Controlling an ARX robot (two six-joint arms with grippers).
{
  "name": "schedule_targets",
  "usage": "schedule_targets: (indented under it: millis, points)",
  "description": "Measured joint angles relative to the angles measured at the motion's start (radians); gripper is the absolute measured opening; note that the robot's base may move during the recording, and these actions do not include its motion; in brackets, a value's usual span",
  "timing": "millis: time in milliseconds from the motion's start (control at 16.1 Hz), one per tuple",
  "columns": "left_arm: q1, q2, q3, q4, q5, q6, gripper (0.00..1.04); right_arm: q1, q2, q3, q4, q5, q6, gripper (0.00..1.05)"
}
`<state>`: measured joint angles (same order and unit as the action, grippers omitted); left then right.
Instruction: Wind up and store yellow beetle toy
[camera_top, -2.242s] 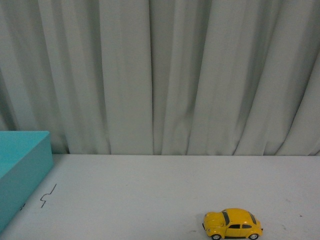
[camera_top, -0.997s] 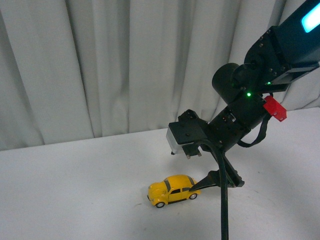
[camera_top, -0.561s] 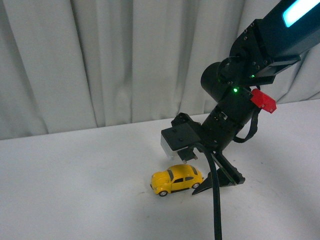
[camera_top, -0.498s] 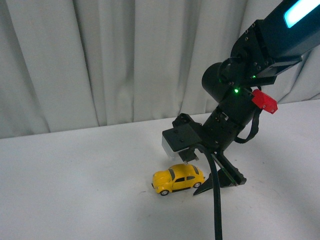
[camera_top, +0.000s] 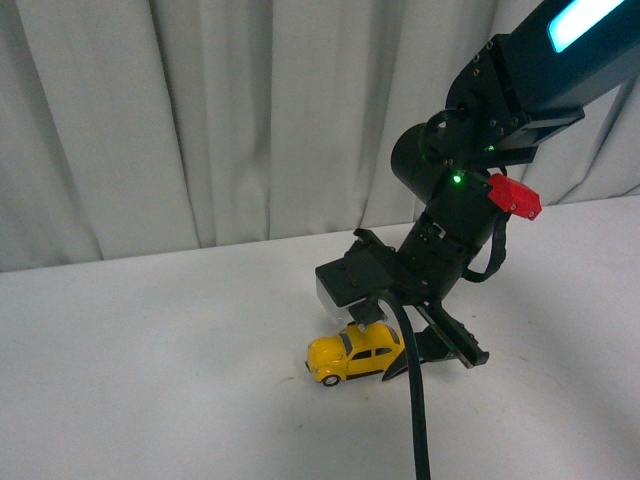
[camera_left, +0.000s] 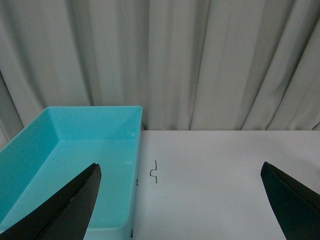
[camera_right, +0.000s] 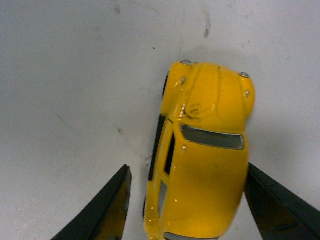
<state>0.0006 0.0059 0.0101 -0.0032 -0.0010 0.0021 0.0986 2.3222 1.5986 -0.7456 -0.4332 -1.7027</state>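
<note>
Between the jaws of the open right end effector (camera_right: 192, 202), the yellow beetle toy (camera_right: 205, 150), upright.

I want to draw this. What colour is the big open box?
The box is plain turquoise blue. It shows best in the left wrist view.

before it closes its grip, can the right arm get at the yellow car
Likely yes: the jaws of the right arm stand open either side of the yellow car, with nothing on the table between.
</note>
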Motion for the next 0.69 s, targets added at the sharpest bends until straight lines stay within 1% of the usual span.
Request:
schedule_targets:
  millis: [125, 187, 249, 685]
  points:
    - [0.000, 0.000, 0.000, 0.000, 0.000, 0.000, 0.98, 0.000, 0.000, 0.001, -0.002, 0.006, 0.008, 0.51]
    - [0.000, 0.000, 0.000, 0.000, 0.000, 0.000, 0.98, 0.000, 0.000, 0.001, -0.001, 0.005, 0.012, 0.43]
    - [0.000, 0.000, 0.000, 0.000, 0.000, 0.000, 0.98, 0.000, 0.000, 0.002, -0.001, -0.001, 0.024, 0.40]
    - [0.000, 0.000, 0.000, 0.000, 0.000, 0.000, 0.98, -0.003, 0.021, 0.028, 0.024, -0.014, 0.129, 0.38]
